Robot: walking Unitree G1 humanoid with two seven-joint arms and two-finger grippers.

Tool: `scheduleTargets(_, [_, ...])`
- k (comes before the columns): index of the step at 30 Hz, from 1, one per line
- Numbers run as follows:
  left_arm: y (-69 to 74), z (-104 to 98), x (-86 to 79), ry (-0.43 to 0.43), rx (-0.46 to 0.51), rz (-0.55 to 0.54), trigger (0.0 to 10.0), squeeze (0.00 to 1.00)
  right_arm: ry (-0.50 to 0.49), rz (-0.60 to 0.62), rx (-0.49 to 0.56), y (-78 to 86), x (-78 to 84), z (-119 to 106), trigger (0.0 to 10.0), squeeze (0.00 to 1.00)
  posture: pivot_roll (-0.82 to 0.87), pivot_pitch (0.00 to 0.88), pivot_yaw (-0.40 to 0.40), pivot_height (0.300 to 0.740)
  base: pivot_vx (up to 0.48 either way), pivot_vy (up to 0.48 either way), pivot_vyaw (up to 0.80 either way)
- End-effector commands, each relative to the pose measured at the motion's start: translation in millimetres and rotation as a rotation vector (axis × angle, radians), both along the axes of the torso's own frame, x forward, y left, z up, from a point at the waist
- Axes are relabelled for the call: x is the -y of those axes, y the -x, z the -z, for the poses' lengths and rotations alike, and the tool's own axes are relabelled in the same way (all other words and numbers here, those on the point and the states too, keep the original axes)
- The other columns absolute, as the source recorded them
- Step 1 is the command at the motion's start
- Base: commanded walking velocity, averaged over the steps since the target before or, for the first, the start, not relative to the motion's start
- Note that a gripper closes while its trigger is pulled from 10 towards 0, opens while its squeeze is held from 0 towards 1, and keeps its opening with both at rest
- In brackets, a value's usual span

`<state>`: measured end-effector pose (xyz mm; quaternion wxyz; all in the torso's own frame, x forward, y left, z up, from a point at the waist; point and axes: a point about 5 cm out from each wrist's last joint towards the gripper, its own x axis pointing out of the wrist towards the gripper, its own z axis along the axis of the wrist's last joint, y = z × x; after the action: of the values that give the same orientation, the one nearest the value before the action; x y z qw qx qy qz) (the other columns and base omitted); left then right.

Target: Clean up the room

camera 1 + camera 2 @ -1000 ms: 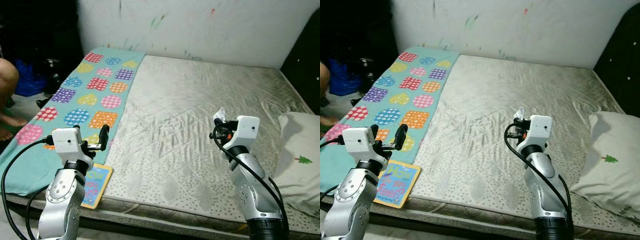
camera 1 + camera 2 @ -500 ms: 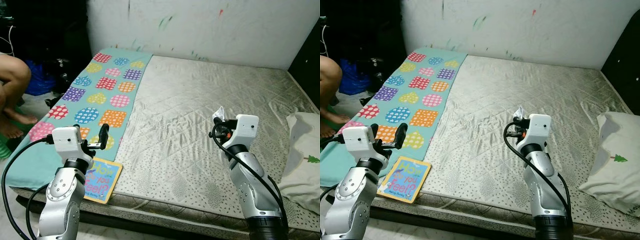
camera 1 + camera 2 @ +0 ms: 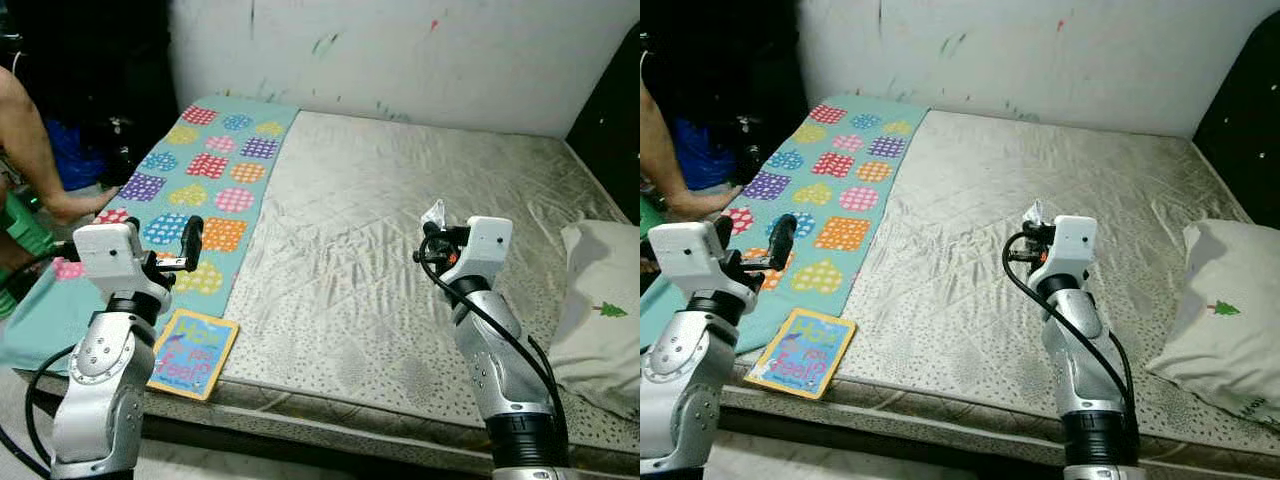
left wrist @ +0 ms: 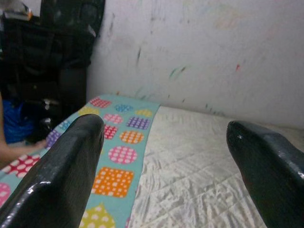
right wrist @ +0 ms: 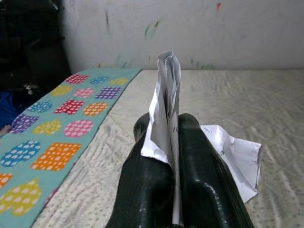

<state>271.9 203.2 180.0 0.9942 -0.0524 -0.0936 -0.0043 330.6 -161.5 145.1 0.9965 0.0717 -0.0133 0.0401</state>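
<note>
Right wrist view: the right pincer (image 5: pixel 173 142) is seen clamped on a crumpled white paper (image 5: pixel 166 95), which stands up between the two black fingers (image 5: pixel 142 175) and spills out to one side. From the head camera, that pincer (image 3: pixel 432 228) is held raised over the middle of the bare grey mattress (image 3: pixel 400 200), with the paper (image 3: pixel 433 213) showing at its tip. The left pincer (image 3: pixel 190 240) is held above the near left edge of the bed, its fingers (image 4: pixel 61 166) spread wide and holding nothing. A turquoise blanket (image 3: pixel 215 170) with coloured dotted patches is laid along the left side of the mattress, running toward 12 o'clock up to the marked white wall (image 3: pixel 400 50). A children's book (image 3: pixel 192 340) lies flat at the near edge of the bed, at about 6 o'clock from the left pincer. A white pillow (image 3: pixel 600 320) with a small green tree print rests at 3 o'clock. A person's leg (image 3: pixel 35 150) is visible at 9 o'clock, beside the bed.
</note>
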Motion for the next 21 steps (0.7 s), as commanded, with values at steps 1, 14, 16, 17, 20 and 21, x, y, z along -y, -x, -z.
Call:
scheduleTargets(1, [0.0, -1.4, -0.8, -0.01, -0.009, 0.006, 10.0, 0.0, 0.001, -0.004, 0.022, -3.7, -0.4, -5.9, 10.0, 0.0, 0.02, 0.0, -0.028, 0.74, 0.0, 0.0, 0.0])
scheduleTargets(14, [9.8, 30.0, 5.8, 0.017, -0.104, 0.009, 10.0, 0.0, 0.039, 0.025, -0.01, 12.8, 10.0, 3.0, 10.0, 0.0, -0.02, 0.0, -0.055, 0.74, 0.0, 0.0, 0.0])
scheduleTargets(16, [10.8, 30.9, 7.7, 0.025, -0.107, 0.009, 10.0, 0.0, 0.042, 0.026, -0.008, 12.8, 11.1, 1.6, 10.0, 0.0, -0.03, 0.0, -0.056, 0.74, 0.0, 0.0, 0.0])
scheduleTargets(17, [11.1, 31.1, 8.7, 0.028, -0.108, 0.01, 10.0, 0.0, 0.04, 0.028, -0.007, 12.5, 12.0, 1.1, 10.0, 0.0, -0.03, 0.0, -0.057, 0.74, 0.0, 0.0, 0.0])
scheduleTargets(20, [12.5, 31.6, 10.3, 0.039, -0.111, 0.01, 10.0, 0.0, 0.04, 0.034, -0.001, 12.0, 14.1, -0.7, 10.0, 0.0, -0.03, 0.0, -0.058, 0.74, 0.0, 0.0, 0.0])
scheduleTargets(21, [12.8, 31.7, 10.4, 0.045, -0.111, 0.01, 10.0, 0.0, 0.039, 0.038, -0.001, 11.5, 14.8, -1.1, 10.0, 0.0, -0.03, 0.0, -0.058, 0.74, 0.0, 0.0, 0.0])
